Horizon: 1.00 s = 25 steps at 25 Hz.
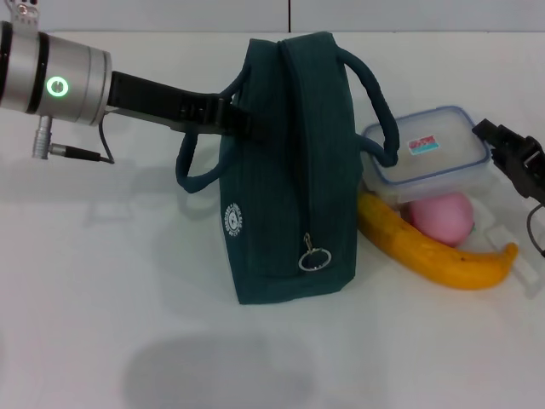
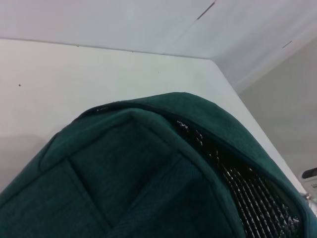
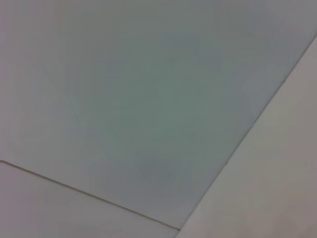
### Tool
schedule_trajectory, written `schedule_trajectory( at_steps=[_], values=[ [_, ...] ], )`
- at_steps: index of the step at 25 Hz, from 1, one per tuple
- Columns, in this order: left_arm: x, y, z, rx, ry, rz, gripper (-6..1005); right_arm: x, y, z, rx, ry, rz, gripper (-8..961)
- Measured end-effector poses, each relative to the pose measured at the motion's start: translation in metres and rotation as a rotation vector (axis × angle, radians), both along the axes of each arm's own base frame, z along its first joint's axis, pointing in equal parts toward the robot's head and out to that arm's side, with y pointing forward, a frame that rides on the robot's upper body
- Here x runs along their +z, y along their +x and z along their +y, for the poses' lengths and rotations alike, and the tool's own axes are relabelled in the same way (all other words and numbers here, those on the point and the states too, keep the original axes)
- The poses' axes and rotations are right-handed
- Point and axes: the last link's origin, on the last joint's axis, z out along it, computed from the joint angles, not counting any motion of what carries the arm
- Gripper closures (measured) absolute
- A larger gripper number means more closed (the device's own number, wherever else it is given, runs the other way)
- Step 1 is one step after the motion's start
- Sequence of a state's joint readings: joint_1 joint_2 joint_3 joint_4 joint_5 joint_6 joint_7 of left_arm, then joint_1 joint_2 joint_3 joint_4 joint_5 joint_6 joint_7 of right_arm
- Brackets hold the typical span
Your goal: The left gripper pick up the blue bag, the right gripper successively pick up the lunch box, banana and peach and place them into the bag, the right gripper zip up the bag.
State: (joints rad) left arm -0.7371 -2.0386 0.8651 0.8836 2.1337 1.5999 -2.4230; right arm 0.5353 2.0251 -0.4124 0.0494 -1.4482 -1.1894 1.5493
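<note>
**Bag at the left gripper, food not yet packed**

Bag stood upright near the middle of the table, its zip pull hanging low on the side facing you. Your left gripper had reached in from the left edge and met the bag's upper left side by the handle; you could not tell whether its fingers had closed on anything, since the bag hid them. The box sat just right of the bag, propped on the peach and banana, with the bag's other handle lying across its lid. Your right gripper waited by the right edge, beside the box; its opening could not be read either.

To do this step well, you probably needed a firm hold high on the bag, then a lift that opened its mouth toward the right arm. The left wrist view showed bag fabric and mesh lining, with table and wall beyond; the right wrist view showed bare surface.
</note>
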Motion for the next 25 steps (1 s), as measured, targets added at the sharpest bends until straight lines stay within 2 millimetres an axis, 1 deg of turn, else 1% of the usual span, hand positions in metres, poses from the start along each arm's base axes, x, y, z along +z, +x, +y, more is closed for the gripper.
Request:
schedule_trajectory(
  at_steps=[11, 16, 19, 22, 25],
  values=[
    [0.0, -0.006, -0.003, 0.009, -0.002, 0.001, 951, 0.01, 0.005, 0.0, 0.003, 0.027, -0.015, 794],
    [0.0, -0.006, -0.004, 0.008, -0.004, 0.001, 951, 0.012, 0.005, 0.001, 0.015, 0.031, -0.021, 856],
    [0.0, -0.006, -0.004, 0.007, -0.004, 0.001, 951, 0.012, 0.003, 0.0, 0.025, 0.034, -0.015, 857],
    [0.0, -0.005, -0.003, 0.004, -0.005, 0.0, 951, 0.013, -0.003, -0.002, 0.047, 0.041, 0.033, 857],
    [0.0, -0.003, -0.003, 0.0, -0.005, 0.0, 951, 0.013, -0.007, -0.003, 0.029, 0.021, 0.135, 853]
  ],
)
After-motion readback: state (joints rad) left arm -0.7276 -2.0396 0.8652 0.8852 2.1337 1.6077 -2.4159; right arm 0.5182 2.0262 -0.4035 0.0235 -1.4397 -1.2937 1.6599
